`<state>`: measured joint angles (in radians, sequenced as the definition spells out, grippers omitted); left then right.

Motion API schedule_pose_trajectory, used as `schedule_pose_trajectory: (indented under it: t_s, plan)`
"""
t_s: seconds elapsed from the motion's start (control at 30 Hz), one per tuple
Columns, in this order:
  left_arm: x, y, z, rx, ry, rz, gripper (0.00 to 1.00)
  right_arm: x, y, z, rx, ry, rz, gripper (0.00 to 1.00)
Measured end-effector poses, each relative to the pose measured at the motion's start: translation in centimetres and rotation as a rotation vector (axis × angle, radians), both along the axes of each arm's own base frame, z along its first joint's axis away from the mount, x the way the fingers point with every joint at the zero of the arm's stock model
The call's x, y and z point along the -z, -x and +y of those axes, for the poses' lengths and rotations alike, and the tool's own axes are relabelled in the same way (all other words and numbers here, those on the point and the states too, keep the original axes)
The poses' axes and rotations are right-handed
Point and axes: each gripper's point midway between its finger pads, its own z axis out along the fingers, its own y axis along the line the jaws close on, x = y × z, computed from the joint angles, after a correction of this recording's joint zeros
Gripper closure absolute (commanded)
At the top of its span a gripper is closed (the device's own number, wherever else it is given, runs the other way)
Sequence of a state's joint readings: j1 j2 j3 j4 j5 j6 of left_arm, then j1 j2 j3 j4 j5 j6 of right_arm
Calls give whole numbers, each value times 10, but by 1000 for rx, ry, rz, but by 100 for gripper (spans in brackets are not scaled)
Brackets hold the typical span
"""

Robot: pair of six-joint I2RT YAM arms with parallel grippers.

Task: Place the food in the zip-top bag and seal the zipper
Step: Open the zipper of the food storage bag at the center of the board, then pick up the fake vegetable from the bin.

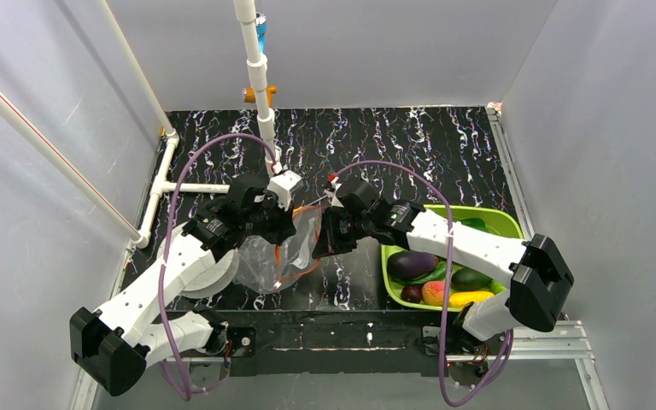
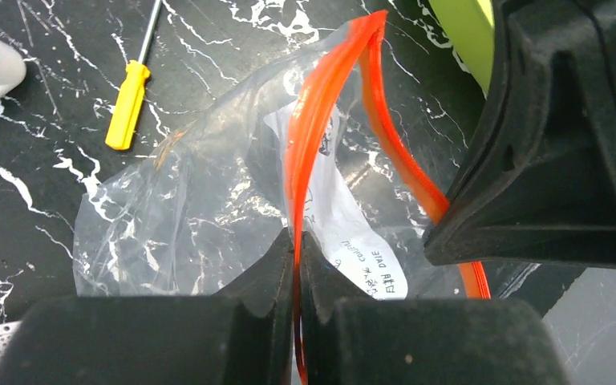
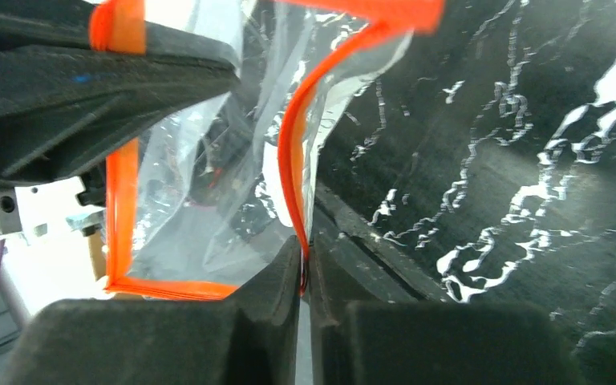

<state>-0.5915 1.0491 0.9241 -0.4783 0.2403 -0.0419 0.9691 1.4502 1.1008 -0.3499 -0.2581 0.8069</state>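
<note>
Zip-top bag point(image 1: 286, 252) sits just left of centre in the top view, mouth pulled open. Through the clear plastic we only make out its white label point(image 2: 345, 233). Both claws are clenched on the zipper point(image 2: 313, 120): left gripper point(image 2: 297, 237) pinches one lip at the bottom of its wrist view, right gripper point(image 3: 305, 245) pinches the other. Food's over in the green tray point(image 1: 444, 210) at lower right: eggplant point(image 1: 412, 264), peach point(image 1: 433, 292), yellow piece point(image 1: 470, 298), plum point(image 1: 412, 293). Yellow screwdriver point(image 2: 128, 104) lies on the table, upper left of the left wrist view.
</note>
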Motion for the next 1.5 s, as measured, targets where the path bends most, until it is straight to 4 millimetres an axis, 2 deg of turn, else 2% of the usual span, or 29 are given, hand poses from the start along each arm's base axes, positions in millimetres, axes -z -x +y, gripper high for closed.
schedule_pose_trajectory:
  t_s: [0.03,0.13,0.2,0.27,0.33,0.4,0.47,0.5,0.6,0.7,0.77,0.83,0.93,1.0,1.1,1.2,1.37,1.5]
  plan:
    - [0,-2,1,-8,-5,-7,100,2,-3,-3,6,21,-15,67]
    - [4,-6,5,-33,-29,-10,100,6,-11,-14,33,94,-66,43]
    - [6,-8,7,-45,-43,-8,100,9,-19,-25,55,156,-109,31]
    - [8,-10,8,-54,-53,-7,100,10,-22,-36,68,199,-143,23]
    - [10,-11,8,-57,-59,-3,100,5,-23,-44,67,213,-173,20]
    - [12,-11,8,-59,-63,3,100,-6,-22,-49,69,193,-206,17]
    - [16,-11,8,-60,-69,15,100,-21,-22,-57,89,158,-252,4]
    - [18,-12,7,-61,-73,23,100,-28,-23,-63,111,147,-277,2]
    - [24,-12,7,-61,-85,43,100,-41,-34,-88,223,149,-345,2]
    - [28,-12,7,-62,-93,57,100,-35,-51,-122,389,213,-352,2]
    - [28,-12,7,-62,-93,57,100,-19,-60,-151,529,287,-310,2]
    - [28,-12,7,-63,-93,56,100,1,-60,-178,650,357,-247,2]
    - [28,-12,7,-63,-93,56,100,28,-48,-215,826,425,-125,2]
    - [28,-12,7,-63,-92,56,100,38,-35,-230,928,422,-45,2]
    - [28,-12,7,-62,-92,57,100,46,-18,-244,1074,356,57,2]
    - [28,-12,7,-62,-92,57,100,51,-8,-249,1179,264,132,2]
    - [28,-11,7,-62,-94,60,100,58,-4,-251,1265,187,192,2]
    - [28,-10,8,-62,-97,63,100,65,-7,-249,1303,220,228,2]
